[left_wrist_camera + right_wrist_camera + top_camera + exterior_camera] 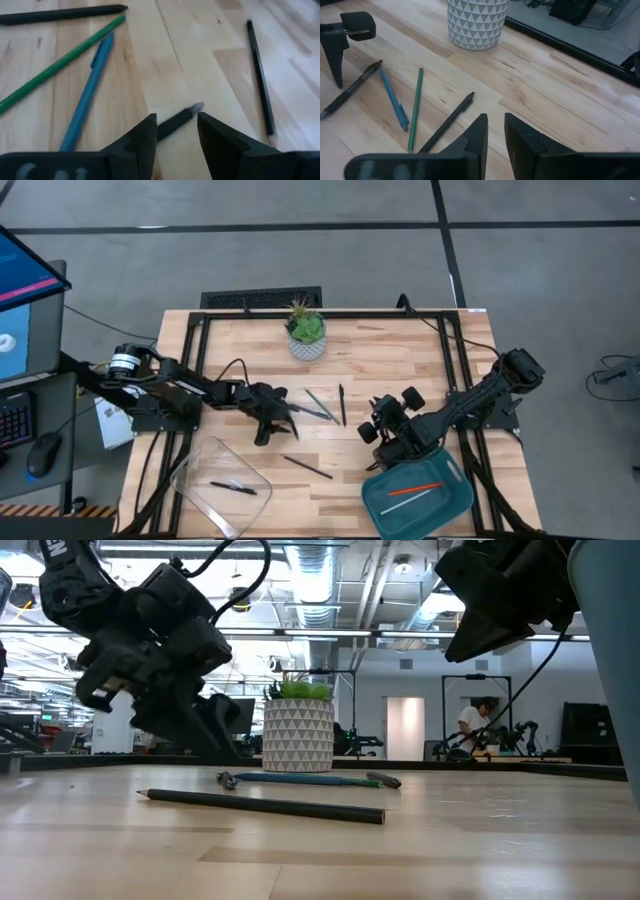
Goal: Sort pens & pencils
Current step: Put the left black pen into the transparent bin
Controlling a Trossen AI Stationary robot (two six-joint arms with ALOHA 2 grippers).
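My left gripper (175, 137) sits low over the worktop (400, 360), its fingers (142, 140) apart and straddling the tip of a black pen (175, 121). The pen's long axis runs between them, out toward one o'clock from the fingers in the left wrist view. The blue pen (87, 95) and green pencil (60, 62) lie just beside it at eleven o'clock. The right gripper (385, 430) waits farther off at three o'clock, fingers narrowly parted and empty.

Worktop (400, 350) was pale wood. Pot (476, 22) white with grey triangle pattern, plant (305, 325) green. One tray (455, 500) teal, holding an orange-red stick (415, 489). On the wood: blue pen (89, 92), green pencil (60, 64), black pencil (260, 75).
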